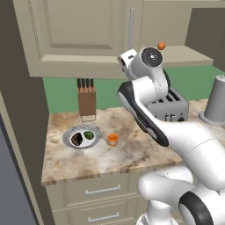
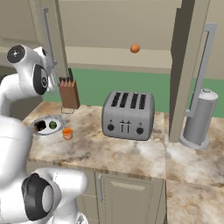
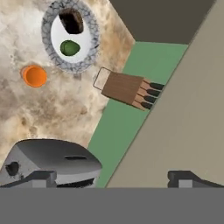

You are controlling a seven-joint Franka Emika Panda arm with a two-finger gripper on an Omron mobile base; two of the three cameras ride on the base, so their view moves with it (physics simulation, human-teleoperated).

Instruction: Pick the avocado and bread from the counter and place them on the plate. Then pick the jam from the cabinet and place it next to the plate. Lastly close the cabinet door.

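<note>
The plate (image 1: 69, 134) (image 2: 56, 119) (image 3: 89, 51) sits on the counter (image 1: 132, 154) at the left. It holds the dark-brown bread (image 1: 77, 139) (image 3: 72, 20) and the green avocado (image 1: 88, 135) (image 2: 53, 125) (image 3: 69, 47). The orange jam (image 1: 113, 139) (image 2: 67, 133) (image 3: 34, 75) stands on the counter just right of the plate. My gripper (image 3: 114, 179) (image 1: 123, 61) is open and holds nothing. It hangs high by the lower edge of the cabinet's left door (image 1: 83, 35). The cabinet (image 2: 109, 26) stands with only its right door swung out.
A knife block (image 1: 87, 103) (image 3: 127, 89) stands behind the plate. A grey toaster (image 1: 169, 105) (image 2: 127, 114) sits mid-counter under my arm. Farther right are a grey canister (image 2: 199, 120) and the open right door (image 2: 188, 65). A small orange ball (image 2: 135, 48) rests on the cabinet shelf.
</note>
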